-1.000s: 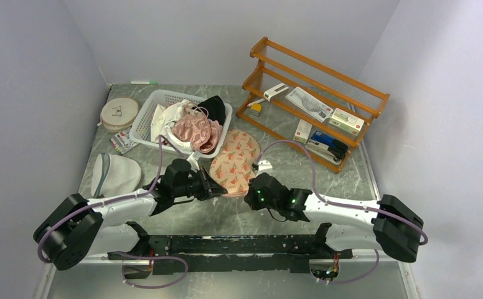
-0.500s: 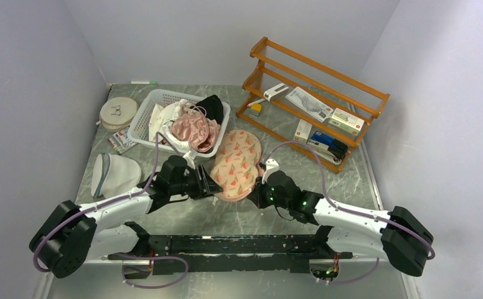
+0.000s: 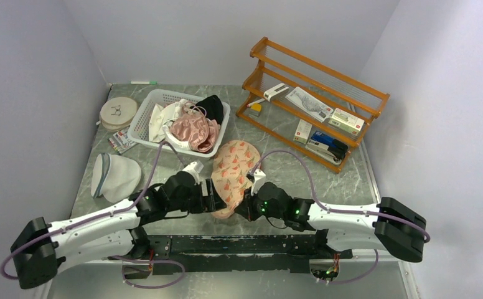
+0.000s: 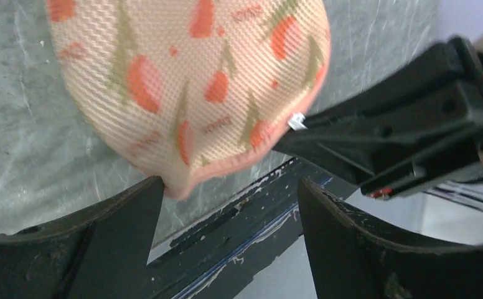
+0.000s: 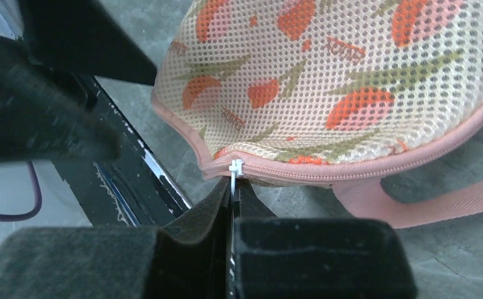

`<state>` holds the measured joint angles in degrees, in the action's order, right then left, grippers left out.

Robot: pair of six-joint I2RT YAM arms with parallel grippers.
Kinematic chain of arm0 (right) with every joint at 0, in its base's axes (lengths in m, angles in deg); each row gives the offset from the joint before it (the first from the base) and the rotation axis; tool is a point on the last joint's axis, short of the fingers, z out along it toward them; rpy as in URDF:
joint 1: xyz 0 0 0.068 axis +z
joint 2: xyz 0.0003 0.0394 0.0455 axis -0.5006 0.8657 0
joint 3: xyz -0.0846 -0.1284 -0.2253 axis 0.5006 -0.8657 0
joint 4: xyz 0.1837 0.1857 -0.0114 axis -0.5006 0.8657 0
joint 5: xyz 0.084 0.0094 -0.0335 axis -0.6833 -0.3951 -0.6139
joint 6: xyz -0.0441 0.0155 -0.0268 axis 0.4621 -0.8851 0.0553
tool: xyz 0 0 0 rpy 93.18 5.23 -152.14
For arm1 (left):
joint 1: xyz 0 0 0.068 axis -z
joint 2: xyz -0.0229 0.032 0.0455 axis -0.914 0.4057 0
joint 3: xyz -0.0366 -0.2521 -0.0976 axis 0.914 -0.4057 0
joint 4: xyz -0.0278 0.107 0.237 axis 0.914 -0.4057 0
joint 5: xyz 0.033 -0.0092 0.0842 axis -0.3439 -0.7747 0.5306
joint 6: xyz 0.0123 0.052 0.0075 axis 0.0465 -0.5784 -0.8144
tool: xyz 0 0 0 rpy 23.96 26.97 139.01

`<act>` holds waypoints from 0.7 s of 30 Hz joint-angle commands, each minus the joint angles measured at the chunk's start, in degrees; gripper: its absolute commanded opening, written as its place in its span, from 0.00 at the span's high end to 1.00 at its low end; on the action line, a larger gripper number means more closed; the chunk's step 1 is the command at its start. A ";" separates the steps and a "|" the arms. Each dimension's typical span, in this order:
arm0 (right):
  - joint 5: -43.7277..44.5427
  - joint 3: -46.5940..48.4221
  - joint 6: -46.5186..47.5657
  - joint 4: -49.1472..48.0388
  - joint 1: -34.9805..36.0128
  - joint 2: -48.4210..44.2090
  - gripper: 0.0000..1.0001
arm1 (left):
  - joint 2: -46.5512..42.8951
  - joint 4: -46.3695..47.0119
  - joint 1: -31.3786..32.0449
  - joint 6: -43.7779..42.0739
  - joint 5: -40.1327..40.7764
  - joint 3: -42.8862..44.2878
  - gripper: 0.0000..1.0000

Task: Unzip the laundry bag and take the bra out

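The peach laundry bag [image 3: 233, 169] with orange and green print lies near the table's front edge, its pink zipper closed where it shows. My right gripper [image 3: 249, 200] is shut on the white zipper pull [image 5: 234, 167] at the bag's near end. In the right wrist view the gripper [image 5: 233, 187] pinches the pull just below the zipper edging of the bag [image 5: 326, 81]. My left gripper [image 4: 229, 193] stands open at the near tip of the bag [image 4: 189, 81], its left finger [image 4: 121, 230] touching the edge and nothing between the jaws. The bra is out of view.
A white basket [image 3: 144, 121] with a shiny pink garment [image 3: 192, 131] and other clothes stands behind. A white mesh bag [image 3: 116, 174] lies at the left. A wooden rack [image 3: 314, 93] holds small items at the back right. The black rail [image 3: 226, 243] runs along the front edge.
My left gripper has opened and let go of the bag's edge. The bag has slid toward the front edge and turned, with the right gripper still holding the zipper pull.
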<state>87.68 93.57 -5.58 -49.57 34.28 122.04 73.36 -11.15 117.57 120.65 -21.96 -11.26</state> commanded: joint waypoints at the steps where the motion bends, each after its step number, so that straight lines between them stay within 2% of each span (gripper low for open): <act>1: 1.75 2.64 -2.34 1.00 0.25 -0.69 1.00 | -2.53 -13.54 10.05 -4.40 22.39 8.28 0.11; 3: 2.14 3.04 -2.10 3.61 -0.42 -1.69 1.00 | -1.71 -16.01 11.52 -7.50 25.01 10.55 0.11; 8: -2.12 5.22 1.34 9.28 -3.56 -3.19 1.00 | 6.07 -16.65 12.86 -15.41 25.07 16.22 0.15; 11: -4.66 5.33 2.68 10.37 -5.15 -4.81 1.00 | 10.05 -10.99 14.33 -22.64 22.78 16.53 0.17; 15: -6.50 5.26 3.26 10.54 -6.21 -6.04 1.00 | 14.07 -4.59 15.15 -29.47 19.61 16.35 0.28; 18: -7.30 5.35 3.40 10.71 -6.20 -6.05 1.00 | 15.50 -0.48 15.32 -30.82 15.88 15.87 0.32; 21: -7.98 5.10 3.39 9.96 -6.21 -5.92 1.00 | 17.73 2.83 15.29 -30.89 11.43 15.62 0.31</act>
<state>81.75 97.46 -3.22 -39.37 28.24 116.80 89.19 -16.51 132.39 93.63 -4.12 4.13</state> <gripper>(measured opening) 0.007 0.682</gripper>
